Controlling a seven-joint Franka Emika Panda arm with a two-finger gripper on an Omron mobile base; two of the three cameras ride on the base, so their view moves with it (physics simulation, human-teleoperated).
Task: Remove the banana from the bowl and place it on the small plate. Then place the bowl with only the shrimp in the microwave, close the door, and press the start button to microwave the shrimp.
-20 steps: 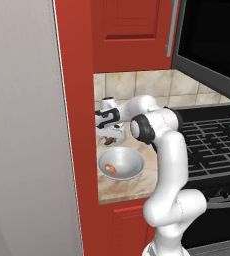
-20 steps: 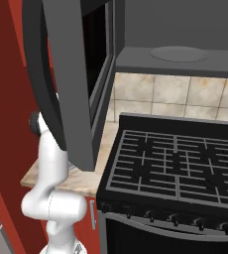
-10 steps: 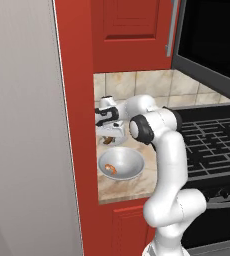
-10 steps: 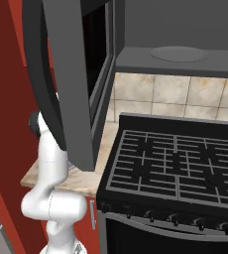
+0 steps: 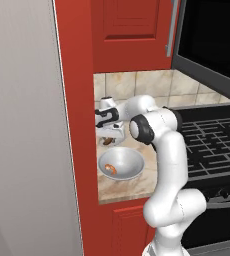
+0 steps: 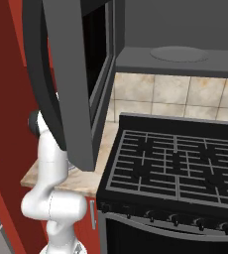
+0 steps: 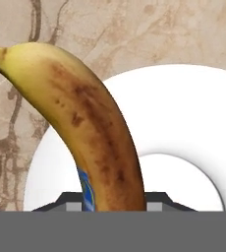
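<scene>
My gripper (image 7: 112,204) is shut on the banana (image 7: 80,123), a brown-spotted yellow fruit with a blue sticker, gripped near its lower end. It hangs just above the small plate (image 7: 183,123), flat and white on the marble counter. In the left base view the gripper (image 5: 110,134) is at the back of the counter, beyond the silver bowl (image 5: 129,162), and the banana's dark end (image 5: 107,142) shows below the hand. The orange shrimp (image 5: 112,170) lies alone in the bowl. The microwave door (image 6: 66,74) stands swung open above the counter, with the microwave (image 6: 98,49) behind it.
A red cabinet wall (image 5: 74,125) closes the counter's left side, and a red upper cabinet (image 5: 132,35) hangs above it. A black stove (image 6: 175,158) with grates lies to the right. The open door (image 5: 207,40) overhangs the stove's edge.
</scene>
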